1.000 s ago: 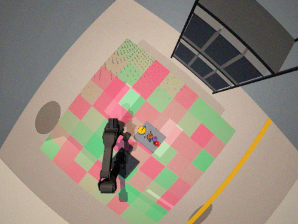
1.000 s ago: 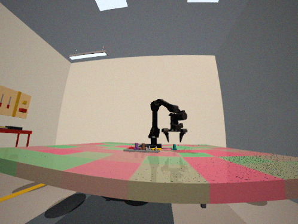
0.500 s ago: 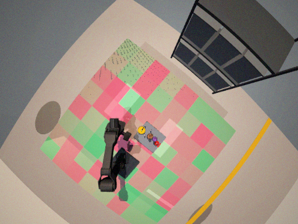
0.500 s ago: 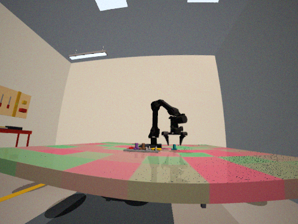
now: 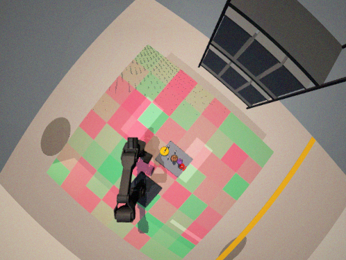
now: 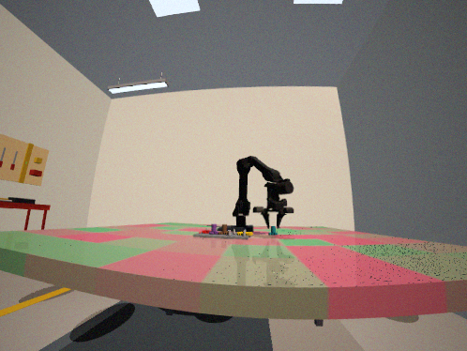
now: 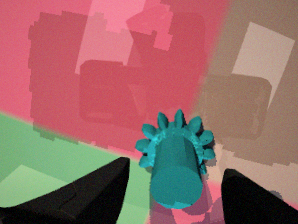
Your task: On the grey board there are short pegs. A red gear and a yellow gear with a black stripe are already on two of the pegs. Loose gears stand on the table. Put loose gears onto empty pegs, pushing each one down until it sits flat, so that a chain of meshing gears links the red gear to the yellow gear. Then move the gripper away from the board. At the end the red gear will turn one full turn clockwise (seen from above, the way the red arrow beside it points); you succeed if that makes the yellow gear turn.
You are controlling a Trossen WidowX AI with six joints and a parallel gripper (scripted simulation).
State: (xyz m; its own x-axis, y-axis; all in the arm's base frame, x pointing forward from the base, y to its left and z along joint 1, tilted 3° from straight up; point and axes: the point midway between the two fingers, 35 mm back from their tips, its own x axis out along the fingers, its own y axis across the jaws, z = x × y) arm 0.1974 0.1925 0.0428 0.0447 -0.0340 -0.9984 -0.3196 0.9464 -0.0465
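Going slowly seems best: on the table (image 5: 203, 208) (image 6: 164, 263) (image 7: 55, 45), near the grey board (image 5: 185, 158) (image 6: 220, 236), my claw (image 5: 146, 157) (image 6: 273, 227) (image 7: 176, 172) is apart around the teal gear (image 6: 273, 231) (image 7: 176, 145), so I should center it low before squeezing. The gear looks upright, with a fat, round handle (image 7: 176, 172) above little, stubby teeth (image 7: 179, 118).

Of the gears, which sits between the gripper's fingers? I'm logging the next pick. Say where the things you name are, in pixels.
The teal gear (image 6: 274, 231) (image 7: 177, 160); unlike the others, it stands off the grey board (image 5: 166, 165) (image 6: 220, 236).
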